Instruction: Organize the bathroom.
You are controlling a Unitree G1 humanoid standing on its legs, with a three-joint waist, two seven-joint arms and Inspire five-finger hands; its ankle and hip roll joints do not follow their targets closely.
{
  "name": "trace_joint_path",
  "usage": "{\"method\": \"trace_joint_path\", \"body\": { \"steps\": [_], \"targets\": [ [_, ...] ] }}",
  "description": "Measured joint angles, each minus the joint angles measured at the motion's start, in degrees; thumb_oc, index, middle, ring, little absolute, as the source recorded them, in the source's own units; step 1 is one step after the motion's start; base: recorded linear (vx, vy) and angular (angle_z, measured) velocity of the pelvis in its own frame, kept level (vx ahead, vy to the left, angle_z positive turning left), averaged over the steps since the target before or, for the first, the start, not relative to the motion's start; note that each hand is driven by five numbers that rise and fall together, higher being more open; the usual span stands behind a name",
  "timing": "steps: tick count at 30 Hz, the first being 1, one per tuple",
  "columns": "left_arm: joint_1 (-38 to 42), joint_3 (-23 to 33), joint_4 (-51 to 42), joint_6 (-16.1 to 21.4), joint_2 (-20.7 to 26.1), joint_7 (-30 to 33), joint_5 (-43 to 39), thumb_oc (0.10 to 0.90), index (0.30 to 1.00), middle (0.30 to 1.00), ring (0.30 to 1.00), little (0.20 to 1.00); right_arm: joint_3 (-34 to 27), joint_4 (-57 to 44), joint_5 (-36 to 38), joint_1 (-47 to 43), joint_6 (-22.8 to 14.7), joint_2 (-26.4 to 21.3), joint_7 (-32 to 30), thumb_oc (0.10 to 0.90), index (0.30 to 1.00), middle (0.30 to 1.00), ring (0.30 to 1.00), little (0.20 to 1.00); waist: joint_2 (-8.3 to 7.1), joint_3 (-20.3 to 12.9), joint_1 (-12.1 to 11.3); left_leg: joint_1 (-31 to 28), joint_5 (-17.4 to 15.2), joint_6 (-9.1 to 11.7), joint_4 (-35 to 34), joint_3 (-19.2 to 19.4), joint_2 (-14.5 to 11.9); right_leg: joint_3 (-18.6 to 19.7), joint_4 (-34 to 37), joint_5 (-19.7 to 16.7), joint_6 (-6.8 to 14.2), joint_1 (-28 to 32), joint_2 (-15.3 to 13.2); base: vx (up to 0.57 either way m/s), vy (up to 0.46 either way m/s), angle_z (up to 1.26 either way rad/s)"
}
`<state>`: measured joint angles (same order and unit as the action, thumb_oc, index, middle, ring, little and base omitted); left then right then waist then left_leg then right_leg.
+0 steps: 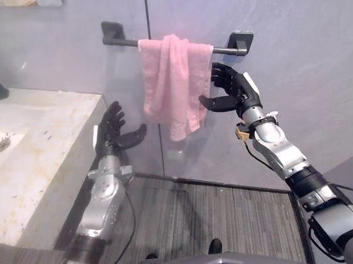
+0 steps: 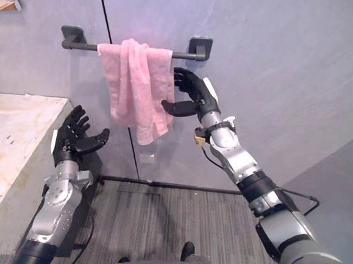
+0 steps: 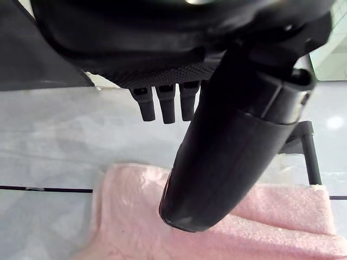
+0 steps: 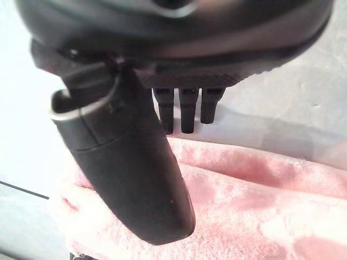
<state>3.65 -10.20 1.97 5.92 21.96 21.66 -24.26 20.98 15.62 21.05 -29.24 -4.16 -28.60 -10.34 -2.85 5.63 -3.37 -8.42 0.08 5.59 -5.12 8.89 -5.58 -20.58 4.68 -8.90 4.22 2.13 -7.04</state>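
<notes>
- Occupying the far left, a pale stone sink surface [image 1: 36, 137] with a drain [image 1: 3, 143] stands beside the wall.
- Left hand [image 1: 111, 132]: raised just beside the surface's corner, fingers spread and straight, holding nothing; it sits near the lower left edge of the towel but apart from it.
- Pink towel [image 1: 173, 83]: draped over the dark wall rail [image 1: 120, 42], bunched near the rail's middle, its folds uneven and one corner hanging lower than the rest.
- Right hand [image 1: 229, 91]: fingers and thumb apart, palm turned toward the towel's right edge, very close to or just touching the cloth, not closed on it.
- Judged step: straightening or spreading the towel along the rail.
- Risk: a one-sided pull from the right hand could drag the towel off the rail's end, since the cloth hangs unevenly; a closing hand could also catch the right bracket [image 1: 241, 42] instead of cloth.
</notes>
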Motion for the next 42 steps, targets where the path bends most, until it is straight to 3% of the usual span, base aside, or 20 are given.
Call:
{"method": "trace_joint_path", "body": {
  "steps": [2,3,4,5,6,8,10,13,23,33,41,42],
  "targets": [
    [-0.06,0.0,0.0,0.0,0.02,-0.02,0.0,0.8,0.9,0.9,0.9,0.9,0.0,0.5,0.14,-0.36,0.0,0.0,0.04,0.8,0.9,0.9,0.9,0.9,0.0,0.0,-0.14,0.01,0.0,0.0,0.0,-0.03,0.01,-0.02,0.0,0.0,0.0,0.0,-0.01,0.0,0.0,0.0],
    [-0.06,0.0,-0.01,0.0,0.05,-0.02,0.0,0.8,0.9,0.9,0.9,0.9,0.02,1.34,0.16,-1.0,-0.01,0.0,0.12,0.775,0.862,0.862,0.862,0.862,0.0,0.0,-0.2,0.01,0.0,0.0,0.0,-0.03,0.02,-0.02,0.0,0.0,0.0,0.0,-0.01,0.0,0.0,0.0],
    [-0.06,0.0,-0.01,0.0,0.05,-0.06,0.0,0.8,0.9,0.9,0.9,0.9,0.0,1.99,0.17,-1.48,-0.01,0.0,0.16,0.69,0.735,0.735,0.735,0.735,0.0,0.0,-0.31,0.01,0.0,0.0,0.0,-0.04,0.01,-0.04,0.0,0.0,0.0,0.0,-0.01,0.0,0.0,0.0],
    [-0.06,0.0,0.0,0.0,0.05,-0.08,0.0,0.8,0.9,0.9,0.9,0.9,-0.01,2.19,0.21,-1.65,-0.01,-0.02,0.16,0.671,0.707,0.707,0.707,0.707,0.0,0.0,-0.39,0.02,0.0,0.0,0.0,-0.05,0.01,-0.05,0.0,0.0,0.0,0.0,0.0,0.0,0.0,0.0],
    [-0.06,0.0,0.0,0.0,0.06,-0.08,0.0,0.8,0.9,0.9,0.9,0.9,-0.01,2.24,0.23,-1.74,-0.01,-0.02,0.17,0.593,0.589,0.589,0.589,0.589,0.0,0.0,-0.53,0.04,0.0,0.0,0.0,-0.1,0.0,-0.08,0.0,0.0,0.0,0.0,0.0,0.0,0.0,0.0],
    [-0.06,0.0,0.0,0.0,0.06,-0.09,0.0,0.8,0.9,0.9,0.9,0.9,-0.01,2.24,0.41,-1.77,-0.02,-0.02,0.22,0.508,0.462,0.462,0.462,0.462,-0.01,0.01,-0.74,0.05,0.0,0.0,0.01,-0.11,0.0,-0.09,0.0,0.0,0.0,0.0,0.0,0.0,0.0,0.0],
    [-0.06,0.0,0.0,0.0,0.06,-0.17,0.0,0.8,0.9,0.9,0.9,0.9,0.06,2.24,0.66,-2.05,-0.01,-0.02,0.28,0.45,0.375,0.375,0.375,0.375,-0.02,0.01,-1.13,0.08,0.0,-0.01,0.05,-0.15,0.03,-0.1,0.0,0.0,0.0,-0.01,-0.01,0.0,0.0,0.0],
    [-0.06,0.0,0.0,0.0,0.09,-0.17,0.0,0.8,0.9,0.9,0.9,0.9,0.38,2.26,0.65,-2.85,-0.01,-0.01,0.3,0.417,0.326,0.326,0.326,0.326,-0.06,0.04,-1.4,0.14,0.0,-0.01,0.15,-0.27,0.05,-0.1,-0.01,0.0,0.0,0.0,-0.02,0.0,-0.001,0.01],
    [1.6,-0.07,0.03,-0.02,1.86,-1.62,0.17,0.8,0.9,0.9,0.9,0.9,0.42,2.33,0.64,-3.65,-0.73,1.63,0.34,0.4,0.3,0.3,0.3,0.3,-0.28,0.15,-0.5,-0.17,-0.12,-0.11,0.18,-0.02,0.21,0.43,-0.02,0.0,0.0,0.01,-0.1,0.0,0.005,-0.01],
    [18.56,-0.8,4.96,-1.06,8.86,-8.07,-3.02,0.8,0.9,0.9,0.9,0.9,3.44,2.63,0.63,-5.51,-2.12,4.3,2.83,0.4,0.3,0.3,0.3,0.3,0.03,-0.03,2.9,-1.18,-0.33,-0.18,0.18,1.85,0.25,2.13,-0.02,-0.1,0.05,0.0,0.08,0.01,0.022,-0.09],
    [19.41,-0.79,7.3,-2.18,10.24,-12.02,-4.8,0.8,0.9,0.9,0.9,0.9,4.07,2.64,0.62,-5.71,-2.32,4.14,4.12,0.4,0.3,0.3,0.3,0.3,0.52,-0.3,3.86,-1.62,-0.43,-0.26,0.19,2.66,0.35,2.74,-0.02,-0.1,0.04,-0.03,0.11,0.01,0.01,-0.04],
    [19.4,-0.79,7.73,-2.73,10.24,-12.79,-5.02,0.745,0.818,0.818,0.818,0.818,4.07,2.64,0.62,-5.71,-2.32,4.14,4.15,0.417,0.326,0.326,0.326,0.326,0.52,-0.3,3.89,-1.62,-0.46,-0.27,0.18,2.7,0.38,2.77,-0.02,-0.1,0.04,-0.04,0.09,0.0,0.0,0.0]
  ]
}}
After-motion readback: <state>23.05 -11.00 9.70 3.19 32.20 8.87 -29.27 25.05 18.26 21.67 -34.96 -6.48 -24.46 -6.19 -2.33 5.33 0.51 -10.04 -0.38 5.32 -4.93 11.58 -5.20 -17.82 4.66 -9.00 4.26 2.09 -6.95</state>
